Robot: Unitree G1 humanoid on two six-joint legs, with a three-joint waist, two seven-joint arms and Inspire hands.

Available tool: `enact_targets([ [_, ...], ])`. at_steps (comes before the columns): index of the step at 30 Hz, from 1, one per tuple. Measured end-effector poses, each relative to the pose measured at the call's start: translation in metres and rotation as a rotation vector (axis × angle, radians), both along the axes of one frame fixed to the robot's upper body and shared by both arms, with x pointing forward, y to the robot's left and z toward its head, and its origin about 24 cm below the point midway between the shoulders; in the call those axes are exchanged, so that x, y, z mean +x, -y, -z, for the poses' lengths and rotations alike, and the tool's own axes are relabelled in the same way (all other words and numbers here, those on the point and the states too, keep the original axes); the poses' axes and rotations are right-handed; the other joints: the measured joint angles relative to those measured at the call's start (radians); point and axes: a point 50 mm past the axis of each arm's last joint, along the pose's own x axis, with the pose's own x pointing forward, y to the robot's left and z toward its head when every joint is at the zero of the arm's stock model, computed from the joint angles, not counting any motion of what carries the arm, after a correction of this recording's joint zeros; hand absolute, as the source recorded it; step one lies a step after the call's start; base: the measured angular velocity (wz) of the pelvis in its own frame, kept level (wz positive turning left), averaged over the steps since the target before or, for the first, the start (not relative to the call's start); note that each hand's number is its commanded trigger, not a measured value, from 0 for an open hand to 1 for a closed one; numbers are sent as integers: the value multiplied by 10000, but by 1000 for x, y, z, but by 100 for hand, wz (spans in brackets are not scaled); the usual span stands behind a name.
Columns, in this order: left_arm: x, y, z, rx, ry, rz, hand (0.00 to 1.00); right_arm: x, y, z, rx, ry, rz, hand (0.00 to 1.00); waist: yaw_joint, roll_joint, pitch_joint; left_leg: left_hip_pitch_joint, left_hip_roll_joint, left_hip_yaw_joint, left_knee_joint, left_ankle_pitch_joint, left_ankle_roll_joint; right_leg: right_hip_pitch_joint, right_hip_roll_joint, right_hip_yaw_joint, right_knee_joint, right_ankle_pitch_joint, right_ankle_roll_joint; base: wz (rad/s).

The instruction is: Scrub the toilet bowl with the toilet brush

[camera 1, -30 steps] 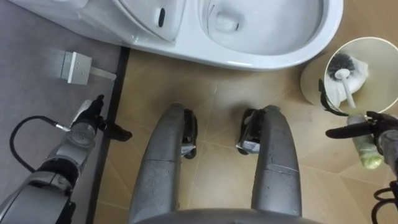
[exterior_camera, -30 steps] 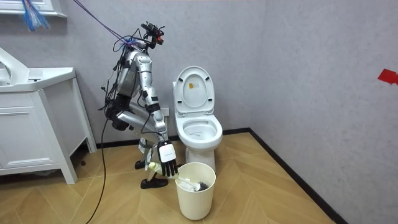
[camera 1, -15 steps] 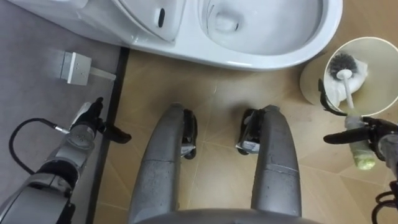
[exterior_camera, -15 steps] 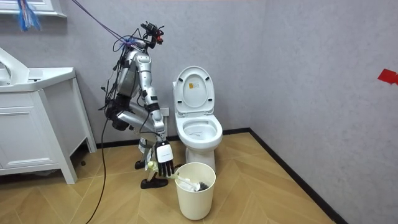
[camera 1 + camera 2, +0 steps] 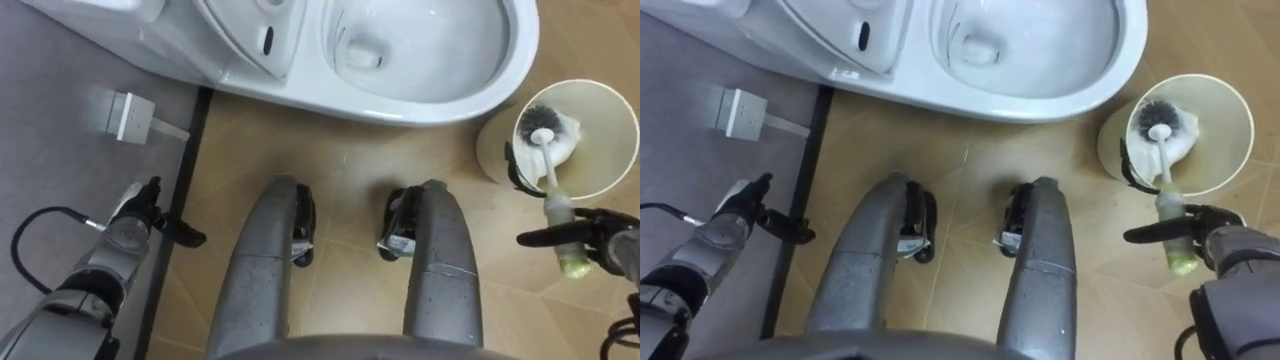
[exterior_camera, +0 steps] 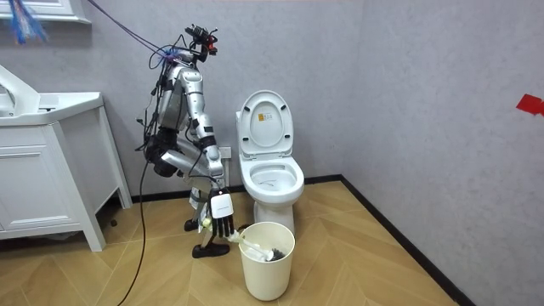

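I stand facing the white toilet, whose lid and seat are up in the room view. A cream bucket sits on the floor at my right, beside the bowl. In it stands the toilet brush, its dark bristle head resting on a white liner and its white handle leaning towards me. My right hand is curled round the yellow-green end of that handle, just outside the bucket's rim. Low at my left, close to the grey wall, my left hand hangs with relaxed fingers, holding nothing.
A white wall socket and a black skirting strip lie at my left. In the room view a white vanity cabinet stands further left, and the bucket is in front of the toilet on the wooden floor.
My body has straightened a little, so the eye view has shifted. My right hand has risen slightly, still on the brush handle. The left hand stays idle.
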Motion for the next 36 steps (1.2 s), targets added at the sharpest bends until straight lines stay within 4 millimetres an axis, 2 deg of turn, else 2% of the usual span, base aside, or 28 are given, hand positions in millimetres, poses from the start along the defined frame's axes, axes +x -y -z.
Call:
enact_targets([
  [4,0,0,0,-35,-36,-10,0,-9,1,3,247,-427,75,0,19,-2,-6,6,-21,-76,7,0,-1,64,-43,-91,1,-27,-16,4],
  [10,1,-1,-1,-77,-20,-52,0,-11,0,4,460,-597,-113,0,34,-6,-26,69,-6,-75,16,2,-4,130,-40,-104,6,-28,-20,0],
  [16,0,-3,-1,-29,-167,-110,0,-13,-1,5,745,-581,200,0,33,-38,-95,88,-12,-76,8,1,-5,146,-41,-100,2,-30,-22,0],
  [22,-7,-5,3,29,-514,-240,0,-14,-1,6,949,-447,560,0,18,-38,-95,106,-10,-76,13,1,-6,163,-40,-102,7,-30,-23,0],
  [30,-7,-3,4,197,-685,-39,0,-14,-3,8,1005,-141,1123,0,0,-20,-92,-18,-16,-61,49,-19,-35,37,-44,-99,12,-27,-21,0],
  [36,-3,-2,2,190,-560,-4,0,-17,-6,11,1200,274,1968,0,19,1,-104,-387,1,-6,62,-10,-19,-391,62,37,61,11,31,-1],
])
